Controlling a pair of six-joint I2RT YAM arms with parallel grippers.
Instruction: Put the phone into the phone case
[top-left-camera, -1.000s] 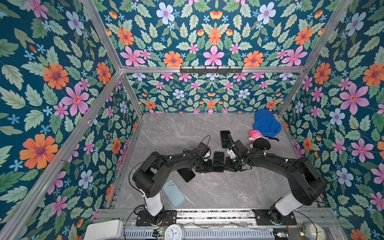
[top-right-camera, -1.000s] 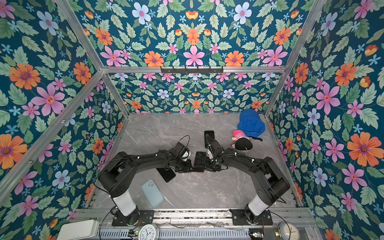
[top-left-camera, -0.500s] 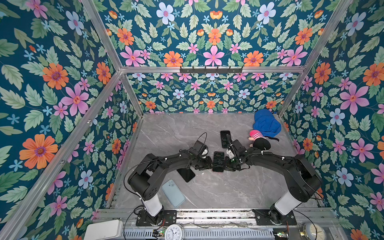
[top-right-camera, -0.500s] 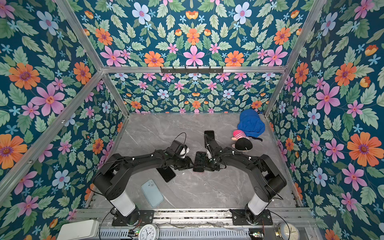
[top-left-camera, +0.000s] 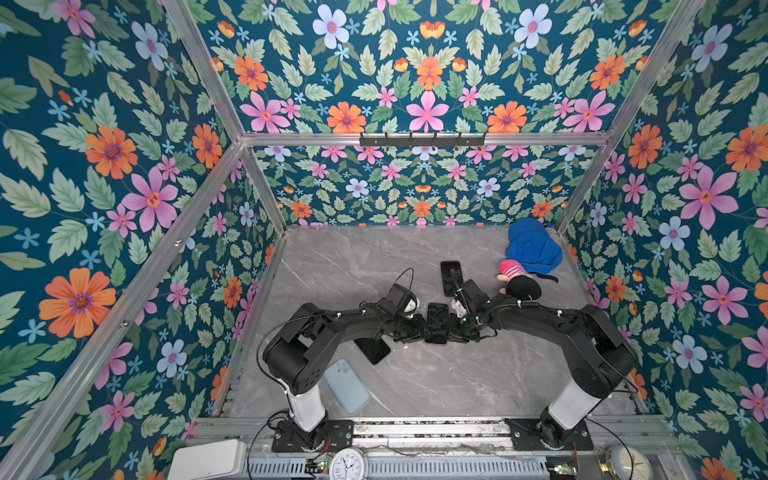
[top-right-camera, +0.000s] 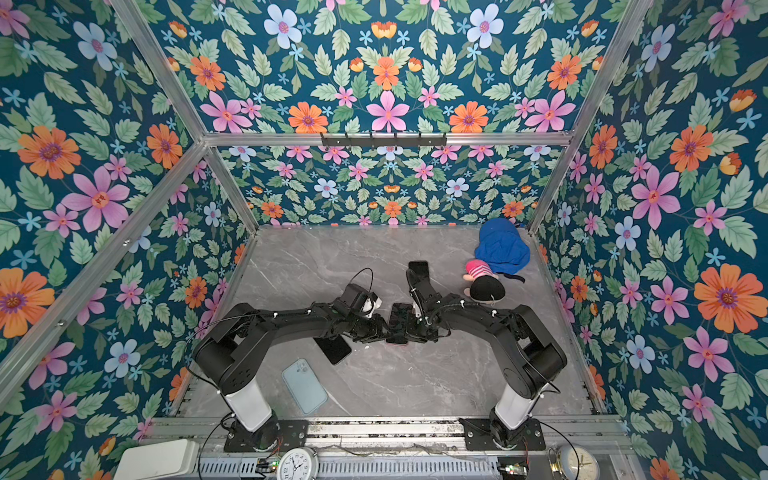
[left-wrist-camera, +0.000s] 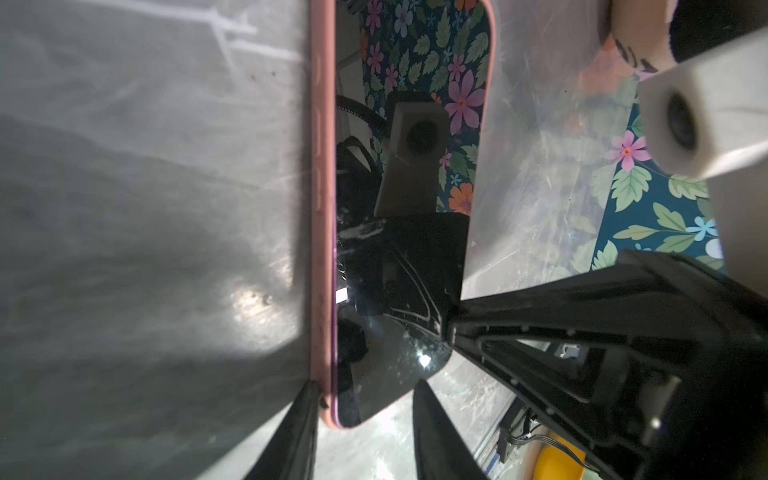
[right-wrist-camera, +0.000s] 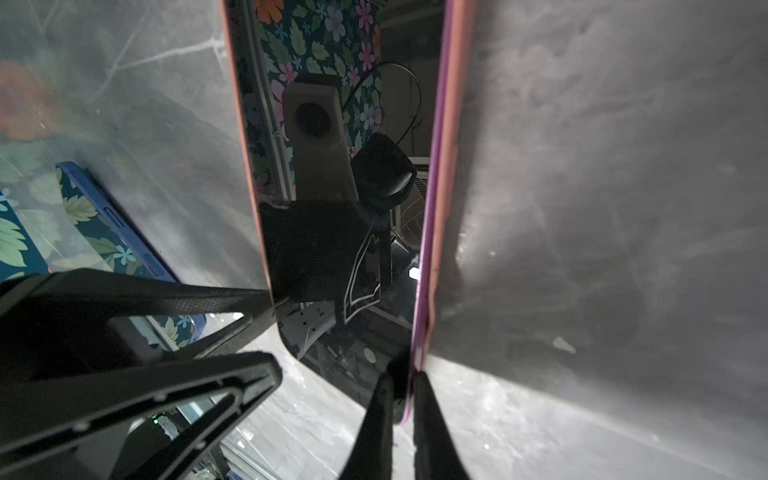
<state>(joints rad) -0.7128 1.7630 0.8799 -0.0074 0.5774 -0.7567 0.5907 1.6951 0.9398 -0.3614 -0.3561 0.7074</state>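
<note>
One phone (left-wrist-camera: 395, 291) in pink phone case (left-wrist-camera: 322, 208); right hand (right-wrist-camera: 409, 386) pinches rim, left hand (left-wrist-camera: 363, 390) parted astride corner.

The phone (top-left-camera: 436, 322) lies mid-table (top-left-camera: 436, 386) within the phone case (left-wrist-camera: 322, 249), with the left gripper (top-left-camera: 417, 333) at its left edge and the right gripper (top-left-camera: 457, 332) at its right. A second phone (top-left-camera: 451, 276) lies just behind it. A third (top-left-camera: 376, 353) lies near-left (partly under the left arm), and a fourth handset (top-left-camera: 347, 386) nearer still. The doll (top-left-camera: 521, 286) and the cloth (top-left-camera: 534, 249) sit in the far right corner.
</note>
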